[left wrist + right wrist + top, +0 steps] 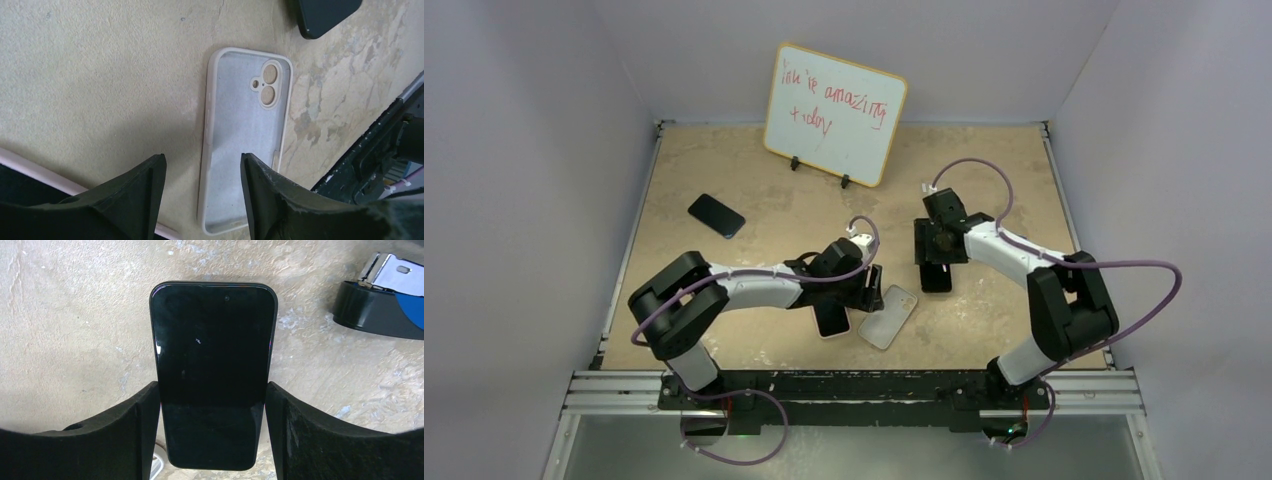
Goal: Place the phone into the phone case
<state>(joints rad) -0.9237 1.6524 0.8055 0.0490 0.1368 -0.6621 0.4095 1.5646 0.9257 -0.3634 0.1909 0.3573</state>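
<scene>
The left fingers hang spread apart and hold nothing, just over one end of the phone case. The case lies flat on the bench, open side up. It looks light and bendy, so it is best held by its rim. To its right, the phone sits between the right fingers, which squeeze its two long sides. It looks hard, smooth and slippery. Its glass could crack, so grip the edges.

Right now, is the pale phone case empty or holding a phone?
Empty: the phone case shows bare lining and camera cut-outs; the black phone lies apart, between the fingers of the right gripper.
</scene>
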